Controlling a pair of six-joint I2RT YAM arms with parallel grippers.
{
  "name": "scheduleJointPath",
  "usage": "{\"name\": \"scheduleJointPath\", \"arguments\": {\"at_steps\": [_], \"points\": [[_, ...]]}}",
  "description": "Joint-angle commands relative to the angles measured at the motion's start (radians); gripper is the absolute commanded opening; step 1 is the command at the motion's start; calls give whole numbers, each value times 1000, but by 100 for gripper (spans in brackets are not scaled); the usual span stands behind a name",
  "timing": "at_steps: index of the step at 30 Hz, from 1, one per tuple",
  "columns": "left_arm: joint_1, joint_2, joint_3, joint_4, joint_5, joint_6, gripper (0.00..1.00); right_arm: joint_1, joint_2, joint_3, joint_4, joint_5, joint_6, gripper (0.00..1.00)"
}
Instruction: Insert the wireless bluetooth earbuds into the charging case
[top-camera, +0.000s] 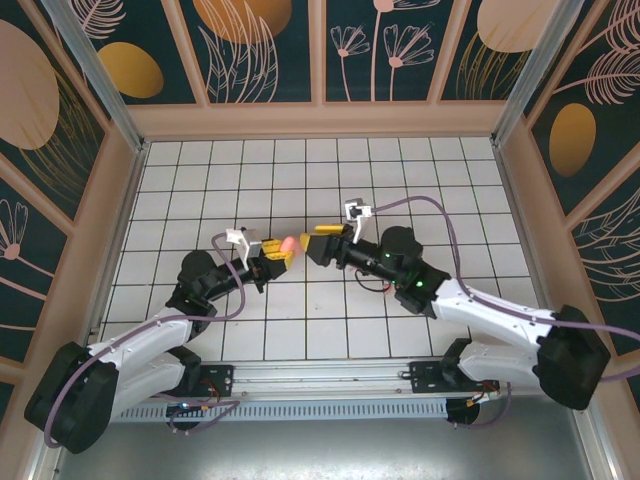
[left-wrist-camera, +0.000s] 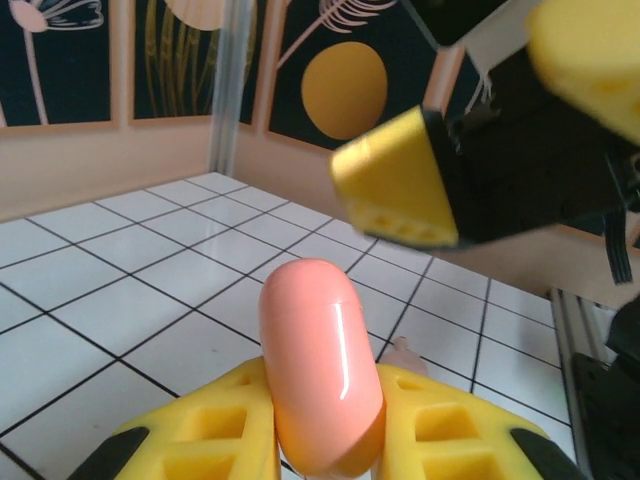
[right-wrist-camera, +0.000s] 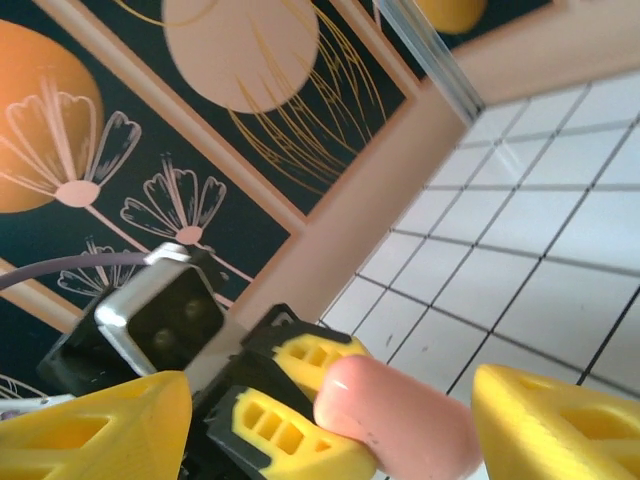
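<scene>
Left fingers (left-wrist-camera: 215, 425) clamp pink charging case (left-wrist-camera: 320, 370); right fingers (right-wrist-camera: 560, 420) spread, near its tip, apparently not touching.

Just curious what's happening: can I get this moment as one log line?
left gripper: shut on pink charging case | right gripper: open, near case tip | case: closed

pink charging case (left-wrist-camera: 320, 365), yellow tool fingers (left-wrist-camera: 215, 425)
</scene>
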Motion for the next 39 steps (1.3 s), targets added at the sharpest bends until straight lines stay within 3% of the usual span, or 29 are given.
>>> {"name": "scheduleJointPath", "arguments": {"at_steps": [1, 5, 10, 13, 27, 39], "points": [[-3, -5, 31, 38, 104, -26, 18, -12, -61, -8, -77, -10, -271, 76], [-3, -3, 49, 50, 187, -34, 19, -69, -114, 19, -204, -150, -547, 76], [-2, -11, 66, 76, 250, -44, 20, -199, -121, 50, -332, -497, -823, 72], [-3, -19, 70, 83, 268, -46, 20, -201, -96, 98, -428, -562, -945, 71], [-12, -32, 80, 117, 304, -51, 21, -180, 202, 380, -708, -800, -1087, 59], [-17, -31, 82, 100, 288, -34, 24, -182, 266, 447, -812, -867, -1170, 26]]}}
